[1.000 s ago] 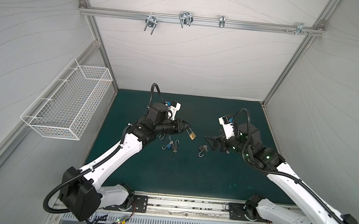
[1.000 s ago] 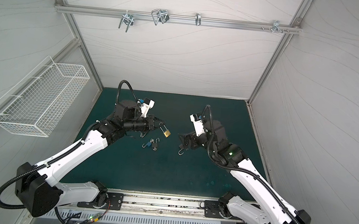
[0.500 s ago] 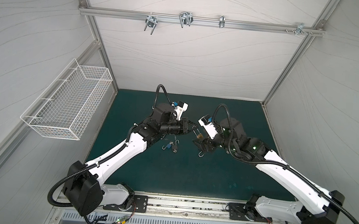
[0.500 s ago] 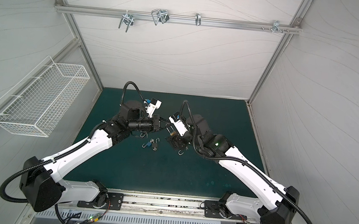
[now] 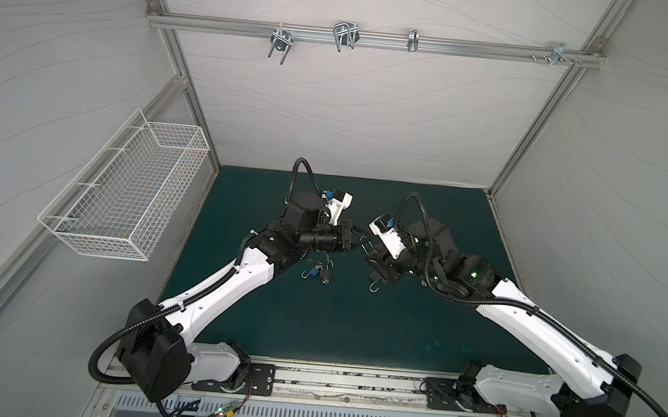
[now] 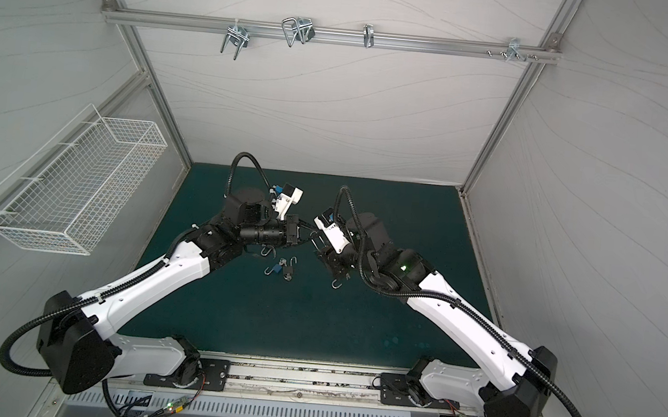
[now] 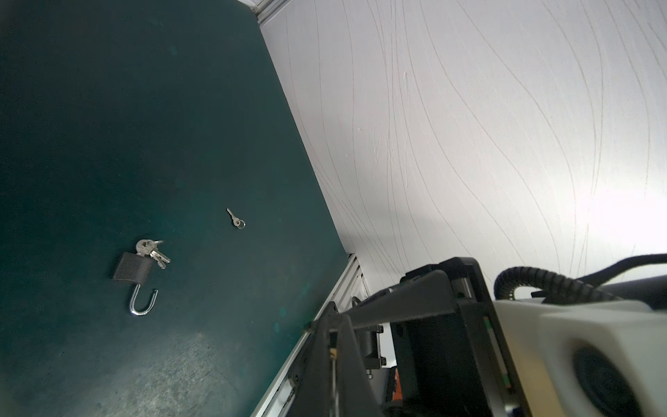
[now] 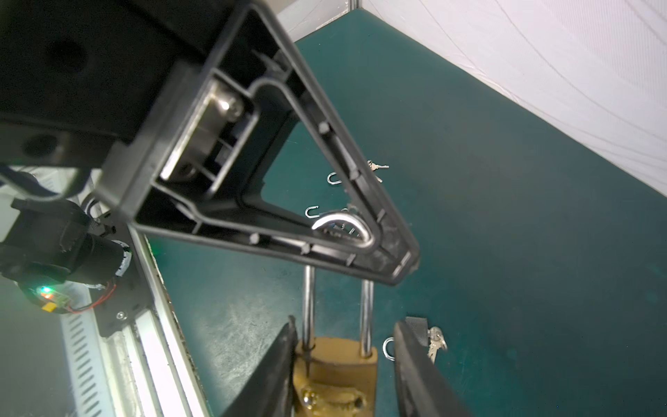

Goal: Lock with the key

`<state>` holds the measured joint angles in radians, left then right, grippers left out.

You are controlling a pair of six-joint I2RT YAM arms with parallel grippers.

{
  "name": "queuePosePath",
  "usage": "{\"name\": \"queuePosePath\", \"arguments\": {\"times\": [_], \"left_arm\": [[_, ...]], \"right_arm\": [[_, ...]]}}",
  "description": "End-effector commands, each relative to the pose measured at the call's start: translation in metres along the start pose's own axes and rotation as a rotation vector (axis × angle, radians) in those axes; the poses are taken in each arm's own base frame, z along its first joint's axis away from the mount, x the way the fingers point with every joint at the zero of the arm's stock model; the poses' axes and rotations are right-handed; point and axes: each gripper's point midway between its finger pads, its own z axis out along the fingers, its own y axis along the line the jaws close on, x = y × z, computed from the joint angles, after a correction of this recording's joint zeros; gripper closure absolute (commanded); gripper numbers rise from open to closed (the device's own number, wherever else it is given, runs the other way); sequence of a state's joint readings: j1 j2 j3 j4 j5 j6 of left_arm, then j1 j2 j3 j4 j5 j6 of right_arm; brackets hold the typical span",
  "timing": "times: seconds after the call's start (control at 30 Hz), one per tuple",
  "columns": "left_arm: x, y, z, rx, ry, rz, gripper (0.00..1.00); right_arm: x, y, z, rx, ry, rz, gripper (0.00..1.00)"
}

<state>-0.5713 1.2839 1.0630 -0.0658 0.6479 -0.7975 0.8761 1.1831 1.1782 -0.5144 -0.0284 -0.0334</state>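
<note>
A brass padlock (image 8: pixel 335 364) with a long steel shackle (image 8: pixel 346 225) hangs in the air over the green mat (image 5: pixel 353 336). My left gripper (image 7: pixel 334 325) is shut on the top of that shackle; in the right wrist view its fingertip (image 8: pixel 400 260) covers the loop. My right gripper (image 8: pixel 345 326) stands open around the brass body: one finger (image 8: pixel 278 364) touches it, and a gap remains at the other finger (image 8: pixel 415 364). In both top views the two grippers meet at mid-table (image 5: pixel 366 248) (image 6: pixel 312 241). A loose small key (image 7: pixel 236 219) lies on the mat.
A dark grey padlock (image 7: pixel 131 270) with its shackle open and keys (image 7: pixel 151 251) in it lies under the right gripper. A blue padlock (image 5: pixel 312 273) and a small black one (image 5: pixel 325 277) lie near the left arm. A wire basket (image 5: pixel 124 197) hangs on the left wall.
My right arm has swung left to the left gripper, and its jaws have narrowed around the brass padlock's body. The left gripper has shifted slightly right, still holding the shackle.
</note>
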Motion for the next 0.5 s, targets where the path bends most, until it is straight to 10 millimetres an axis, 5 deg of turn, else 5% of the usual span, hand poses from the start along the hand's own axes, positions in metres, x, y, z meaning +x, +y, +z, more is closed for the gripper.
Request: {"name": "queuePosePath", "arguments": {"times": [0.0, 0.23, 0.33, 0.4, 0.47], "left_arm": [[-0.014, -0.027, -0.003, 0.075, -0.032, 0.053, 1.00], [-0.016, -0.028, -0.005, 0.057, -0.039, 0.060, 0.99], [-0.022, -0.025, -0.009, -0.004, -0.055, 0.085, 0.51], [-0.029, -0.018, -0.015, -0.076, -0.069, 0.094, 0.28], [-0.039, -0.012, -0.023, -0.146, -0.090, 0.100, 0.14]], "right_arm": [[-0.004, 0.002, -0.005, -0.002, -0.002, -0.012, 0.63], [-0.002, -0.003, -0.009, 0.023, -0.005, 0.015, 0.79], [0.007, -0.017, -0.012, 0.064, -0.003, 0.092, 0.87], [0.019, -0.035, -0.014, 0.100, 0.016, 0.185, 0.91], [0.038, -0.058, -0.016, 0.156, 0.050, 0.294, 0.92]]}}
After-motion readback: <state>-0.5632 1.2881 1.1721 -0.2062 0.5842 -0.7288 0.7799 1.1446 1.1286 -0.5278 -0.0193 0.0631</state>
